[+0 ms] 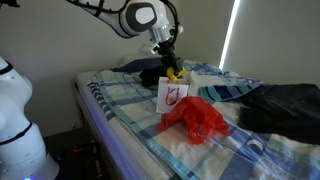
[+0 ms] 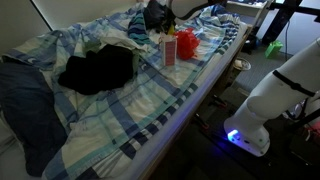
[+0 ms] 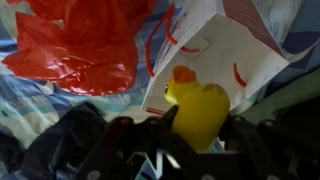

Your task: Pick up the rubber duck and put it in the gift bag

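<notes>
The jaws hold the yellow duck [image 3: 200, 112] right over the top of the white gift bag [image 1: 172, 96], but the bag looks light and floppy, so a bump on its edge might knock it over.

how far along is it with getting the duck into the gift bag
Done: the rubber duck is off the bed, clamped in the gripper. In hand: the duck hangs at the open top of the white gift bag, which stands beside a red plastic bag. Left: lower it in and let go; it is not inside yet.
</notes>
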Controlling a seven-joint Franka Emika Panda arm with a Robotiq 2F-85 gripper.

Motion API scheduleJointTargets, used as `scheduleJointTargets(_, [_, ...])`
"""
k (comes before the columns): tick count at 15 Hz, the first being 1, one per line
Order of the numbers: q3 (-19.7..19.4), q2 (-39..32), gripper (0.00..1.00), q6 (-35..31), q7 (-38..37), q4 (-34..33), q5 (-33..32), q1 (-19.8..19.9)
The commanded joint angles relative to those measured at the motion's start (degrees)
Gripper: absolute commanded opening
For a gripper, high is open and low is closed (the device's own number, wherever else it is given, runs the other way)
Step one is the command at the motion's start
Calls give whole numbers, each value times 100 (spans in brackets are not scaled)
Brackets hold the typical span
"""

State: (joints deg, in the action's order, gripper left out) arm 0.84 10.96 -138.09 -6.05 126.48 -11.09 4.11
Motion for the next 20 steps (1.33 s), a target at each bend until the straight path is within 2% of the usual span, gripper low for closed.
scheduleJointTargets(1, [-19,-61,9,30,-154,-49,-15,-24])
scheduleJointTargets(5, [-21,-86,9,-5,-119,-10,11,-45])
scheduleJointTargets(7, [-18,-90,21,-50,-73,22,9,-65])
scheduleJointTargets(8, [-13,-89,34,-61,-51,41,-2,-77])
scheduleJointTargets(12, [-7,-67,70,-48,-50,48,-6,-108])
scheduleJointTargets(16, [-7,-23,100,-27,-45,18,-9,-128])
scheduleJointTargets(20, [-3,110,100,-48,-40,9,-19,-129])
